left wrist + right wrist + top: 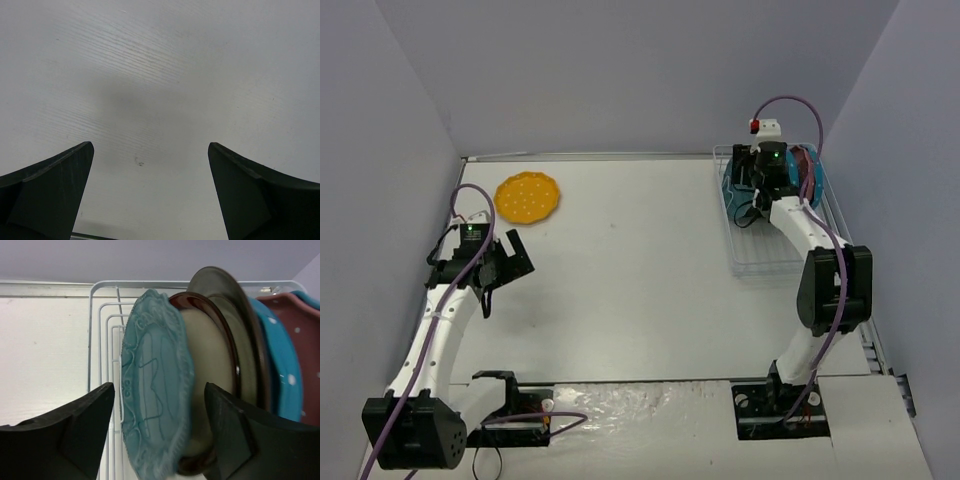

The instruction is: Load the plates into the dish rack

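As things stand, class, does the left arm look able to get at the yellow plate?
Probably yes. The yellow plate lies flat on the table just beyond the left hand, which is open and empty, with nothing between them.

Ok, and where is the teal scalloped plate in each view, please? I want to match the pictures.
Top external: the teal scalloped plate is a thin sliver at upper right, on the left side of the dish rack.
Left wrist: not in it.
Right wrist: the plate fills the centre, upright.
Shared landmark: the white wire dish rack, visible in the top and right wrist views.
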`<state>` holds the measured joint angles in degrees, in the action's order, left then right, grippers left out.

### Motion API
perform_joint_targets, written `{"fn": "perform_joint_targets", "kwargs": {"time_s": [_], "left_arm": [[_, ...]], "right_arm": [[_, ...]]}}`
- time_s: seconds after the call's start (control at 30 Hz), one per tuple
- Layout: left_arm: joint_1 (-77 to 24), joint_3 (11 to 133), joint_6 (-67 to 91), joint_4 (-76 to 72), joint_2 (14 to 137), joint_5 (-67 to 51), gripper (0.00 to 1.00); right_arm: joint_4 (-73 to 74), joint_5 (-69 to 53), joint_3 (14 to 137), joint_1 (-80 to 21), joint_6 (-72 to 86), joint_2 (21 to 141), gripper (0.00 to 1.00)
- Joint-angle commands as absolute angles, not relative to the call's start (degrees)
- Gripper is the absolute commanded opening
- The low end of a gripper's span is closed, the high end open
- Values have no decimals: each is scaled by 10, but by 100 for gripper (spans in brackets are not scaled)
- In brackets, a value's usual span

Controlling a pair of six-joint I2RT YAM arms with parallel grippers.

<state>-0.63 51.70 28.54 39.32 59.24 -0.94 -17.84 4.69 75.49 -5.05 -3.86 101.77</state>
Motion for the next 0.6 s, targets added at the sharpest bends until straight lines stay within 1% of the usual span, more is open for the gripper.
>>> {"fn": "perform_joint_targets", "kwargs": {"time_s": [0.0,0.03,0.13,0.2,0.27,0.3,0.37,0.43,0.57], "left_arm": [[18,525,294,365,595,-36,97],[22,524,297,362,595,-37,97],[34,523,313,349,604,-45,97],[41,526,333,336,612,-56,97],[46,524,361,320,618,-58,97],[51,518,389,289,628,-56,97],[54,511,433,253,644,-48,97],[58,511,457,197,682,-41,97],[80,535,516,115,773,-48,97]], "right_arm": [[-195,33,754,-51,-32,877,78],[-181,30,753,-51,-31,856,84],[-160,24,735,-51,-12,771,95],[-147,18,723,-51,-1,717,97],[-143,7,694,-51,45,673,100],[-143,-9,677,-51,72,625,100],[-142,-39,640,-50,124,577,100],[-144,-54,611,-52,163,518,100],[-158,-88,546,-51,238,456,100]]}}
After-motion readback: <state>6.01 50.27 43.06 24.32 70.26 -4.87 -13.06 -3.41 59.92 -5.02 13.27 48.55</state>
